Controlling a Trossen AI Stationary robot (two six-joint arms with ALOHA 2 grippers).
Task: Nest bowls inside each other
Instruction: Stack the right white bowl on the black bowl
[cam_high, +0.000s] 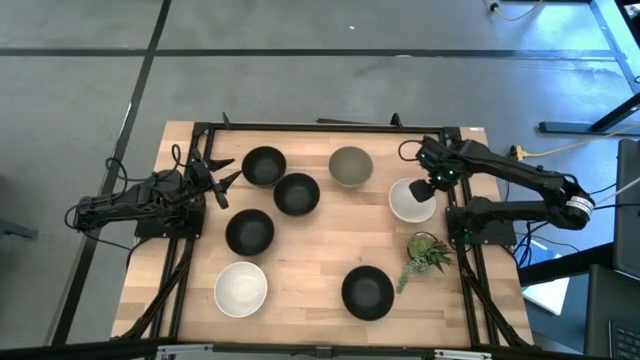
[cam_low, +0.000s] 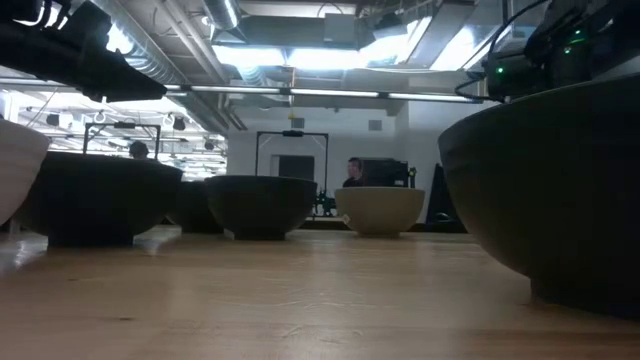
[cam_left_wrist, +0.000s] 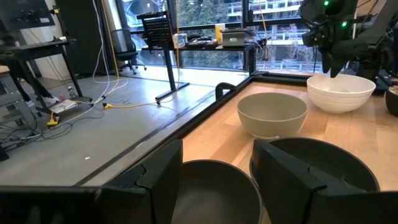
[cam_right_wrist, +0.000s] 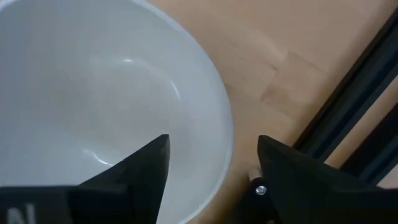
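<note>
right now your right gripper (cam_high: 428, 187) sits over the far rim of the white bowl (cam_high: 411, 200) at the right edge of the tabletop (cam_high: 320, 260); in the right wrist view its fingers (cam_right_wrist: 134, 171) are spread apart with the rim of that bowl (cam_right_wrist: 112, 99) between them, one finger inside and one outside, and you cannot tell whether they touch it. your left gripper (cam_high: 222, 172) waits at the left edge, fingers spread and holding nothing, pointing toward the black bowl (cam_high: 264, 165) at the far left. just beside that bowl, nearer the middle, lies a second black bowl (cam_high: 297, 194), and the grey-green bowl (cam_high: 351, 166) stands to its right at the far side, close to the white one. a third black bowl (cam_high: 249, 231) sits left of centre, a second white bowl (cam_high: 241, 287) is at the near left, and a fourth black bowl (cam_high: 367, 292) is at the near right. none is nested. a plant sprig (cam_high: 426, 255) lies by the right edge.
</note>
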